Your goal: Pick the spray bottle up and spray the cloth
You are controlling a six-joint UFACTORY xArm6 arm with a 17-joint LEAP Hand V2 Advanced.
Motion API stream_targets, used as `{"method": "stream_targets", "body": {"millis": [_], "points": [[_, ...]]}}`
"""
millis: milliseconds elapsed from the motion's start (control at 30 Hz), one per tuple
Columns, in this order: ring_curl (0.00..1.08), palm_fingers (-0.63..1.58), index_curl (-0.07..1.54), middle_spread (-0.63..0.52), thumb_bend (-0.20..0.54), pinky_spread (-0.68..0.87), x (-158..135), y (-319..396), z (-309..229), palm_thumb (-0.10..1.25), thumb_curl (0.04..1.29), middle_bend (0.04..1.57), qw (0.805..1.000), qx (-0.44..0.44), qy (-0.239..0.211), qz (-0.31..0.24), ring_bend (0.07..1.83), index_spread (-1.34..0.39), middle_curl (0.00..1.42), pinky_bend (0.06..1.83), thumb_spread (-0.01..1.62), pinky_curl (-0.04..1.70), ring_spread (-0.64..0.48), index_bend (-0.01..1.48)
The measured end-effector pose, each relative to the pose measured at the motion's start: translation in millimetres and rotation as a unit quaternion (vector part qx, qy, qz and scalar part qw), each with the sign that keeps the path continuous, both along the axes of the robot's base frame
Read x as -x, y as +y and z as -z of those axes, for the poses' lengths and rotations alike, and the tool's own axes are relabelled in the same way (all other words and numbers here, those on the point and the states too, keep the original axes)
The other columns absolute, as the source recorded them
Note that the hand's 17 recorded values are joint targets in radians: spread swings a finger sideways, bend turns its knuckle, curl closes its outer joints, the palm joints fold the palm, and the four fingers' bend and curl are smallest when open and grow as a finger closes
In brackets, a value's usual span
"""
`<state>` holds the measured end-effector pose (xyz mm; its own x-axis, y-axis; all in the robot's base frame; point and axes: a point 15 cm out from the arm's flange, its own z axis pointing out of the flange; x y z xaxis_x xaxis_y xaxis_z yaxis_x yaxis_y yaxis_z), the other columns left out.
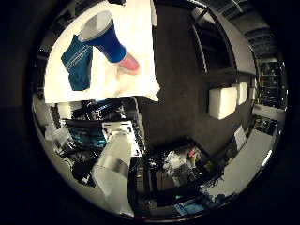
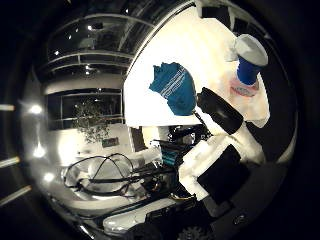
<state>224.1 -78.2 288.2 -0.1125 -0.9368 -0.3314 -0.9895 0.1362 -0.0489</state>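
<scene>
A spray bottle point(image 2: 245, 68) with a blue body, a white head and a pink band stands on a white table point(image 2: 205, 45). A teal cloth point(image 2: 176, 86) lies crumpled on the table a short way beside the bottle. The little finger side view also shows the bottle point(image 1: 111, 41) and the cloth point(image 1: 77, 61) side by side on the table. My right hand point(image 2: 222, 110) is well above the table and away from both things. Its black and white fingers reach into the thumb side view, relaxed, with nothing between them.
The table's edge point(image 1: 112, 97) drops to a dark floor point(image 1: 183, 75). White boxes point(image 1: 226, 99) stand on the floor away from the table. The arm's white body point(image 1: 114, 159) shows beyond the table's edge. A plant point(image 2: 92, 120) stands by a window.
</scene>
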Motion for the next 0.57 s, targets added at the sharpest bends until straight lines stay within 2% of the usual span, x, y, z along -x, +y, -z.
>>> {"method": "stream_targets", "body": {"millis": [567], "points": [[0.34,0.32,0.38,0.01,-0.008,0.23,0.0,0.0,0.0,0.87,0.34,0.45,1.0,0.0,0.0,0.0,0.57,-0.21,0.42,0.36,1.38,0.78,0.05,0.18]]}}
